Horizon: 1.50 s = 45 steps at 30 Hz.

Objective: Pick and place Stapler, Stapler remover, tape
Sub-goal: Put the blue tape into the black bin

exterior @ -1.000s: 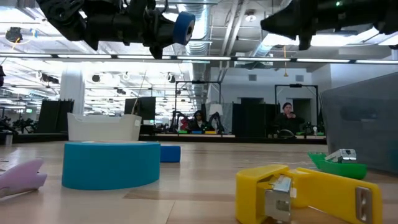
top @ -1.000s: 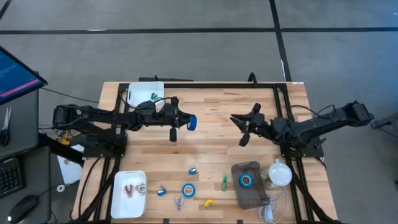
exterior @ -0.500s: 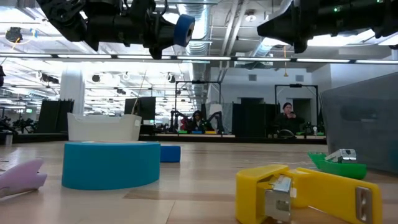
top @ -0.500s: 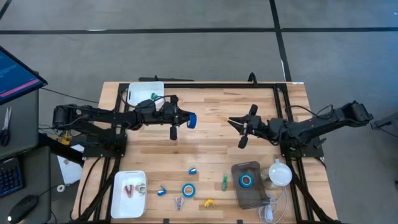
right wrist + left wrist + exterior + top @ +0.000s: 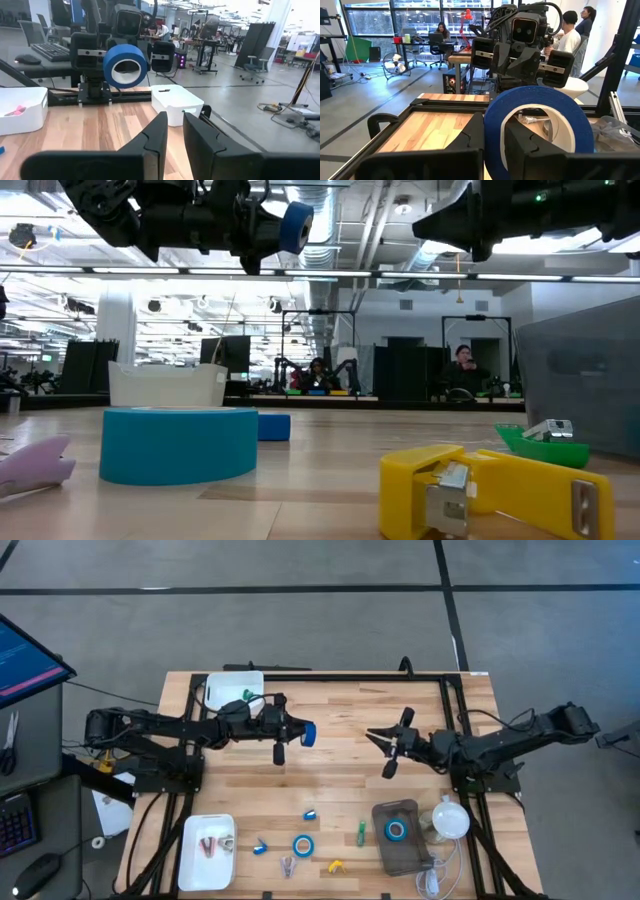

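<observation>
High view: tape (image 5: pixel 306 734) gripped in left hand (image 5: pixel 297 733), mid-air.

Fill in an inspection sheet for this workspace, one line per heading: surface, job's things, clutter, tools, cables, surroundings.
Surface: pale wooden slatted table top in a black frame.
Job's things: bright blue ring-shaped tape roll held in the air; a second blue tape roll lying on the wood; a third blue tape roll inside the grey translucent bin; yellow plastic stapler near the front edge.
Clutter: white tray at the back; white tray at the front; small green item.
Tools: left tool shut on the raised roll; right tool empty, facing it.
Cables: white cord beside the bin.
Surroundings: grey floor, people at desks behind.
</observation>
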Each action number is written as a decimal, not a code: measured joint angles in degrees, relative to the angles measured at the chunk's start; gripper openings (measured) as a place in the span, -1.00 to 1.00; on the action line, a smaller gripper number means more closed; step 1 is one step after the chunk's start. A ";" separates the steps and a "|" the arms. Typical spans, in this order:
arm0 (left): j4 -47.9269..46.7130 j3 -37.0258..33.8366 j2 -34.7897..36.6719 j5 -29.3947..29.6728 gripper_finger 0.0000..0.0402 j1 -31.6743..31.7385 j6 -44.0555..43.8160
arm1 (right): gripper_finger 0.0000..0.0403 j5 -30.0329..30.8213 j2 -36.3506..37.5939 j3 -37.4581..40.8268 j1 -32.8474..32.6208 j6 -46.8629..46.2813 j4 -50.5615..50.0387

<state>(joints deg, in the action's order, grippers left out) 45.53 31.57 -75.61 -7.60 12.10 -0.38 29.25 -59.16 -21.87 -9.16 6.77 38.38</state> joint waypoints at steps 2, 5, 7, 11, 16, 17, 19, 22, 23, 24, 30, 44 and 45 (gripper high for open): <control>0.01 0.00 0.00 0.00 -0.90 0.00 -0.05 | -0.73 -4.80 -0.44 -0.01 0.68 0.47 1.37; 0.01 0.00 0.00 -0.01 -0.90 -0.02 -0.07 | -0.73 -15.81 -1.88 -1.26 2.48 -2.41 1.98; 0.01 0.00 0.00 -0.02 -0.90 -0.02 -0.07 | -0.73 -19.70 -3.90 -2.83 3.50 -4.83 3.96; 0.01 0.00 0.00 -0.02 -0.90 -0.02 -0.21 | -0.62 -21.65 -9.12 -6.25 4.93 -5.21 4.95; 0.01 0.00 0.00 -0.04 -0.90 -0.02 -0.31 | -0.30 -21.44 -16.80 -10.88 6.03 -6.27 4.92; 0.01 0.00 0.00 -0.04 -0.90 -0.02 -0.31 | -0.23 -21.40 -18.27 -11.86 6.20 -6.47 4.93; 0.01 0.00 0.00 -0.04 -0.90 -0.02 -0.31 | -0.10 -21.47 -20.75 -13.52 6.44 -5.87 4.93; 0.01 0.00 0.00 -0.02 -0.90 -0.02 -0.31 | 0.03 -21.48 -24.32 -16.52 6.44 -5.52 4.96; 0.01 0.00 0.00 -0.02 -0.90 -0.02 -0.31 | 0.06 -21.49 -25.62 -17.80 6.37 -5.51 5.00; 0.01 0.00 0.00 -0.02 -0.90 -0.02 -0.31 | 0.07 -21.50 -26.70 -18.86 6.25 -5.51 4.99; -0.01 0.00 0.00 -0.02 -0.90 -0.02 -0.31 | 0.04 -22.32 -31.61 -23.51 6.20 -5.30 4.76; 0.00 -0.02 0.04 -0.02 -0.90 -0.02 -0.36 | -0.25 -23.28 -34.69 -27.58 6.74 -4.64 4.91; 0.12 -0.02 0.04 -0.06 -0.90 -0.04 -0.36 | -0.31 -23.27 -34.62 -27.58 6.77 -4.66 4.99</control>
<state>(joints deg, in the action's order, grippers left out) 45.65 31.55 -75.57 -7.65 12.05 -0.73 5.98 -93.77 -49.45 -2.39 2.11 43.37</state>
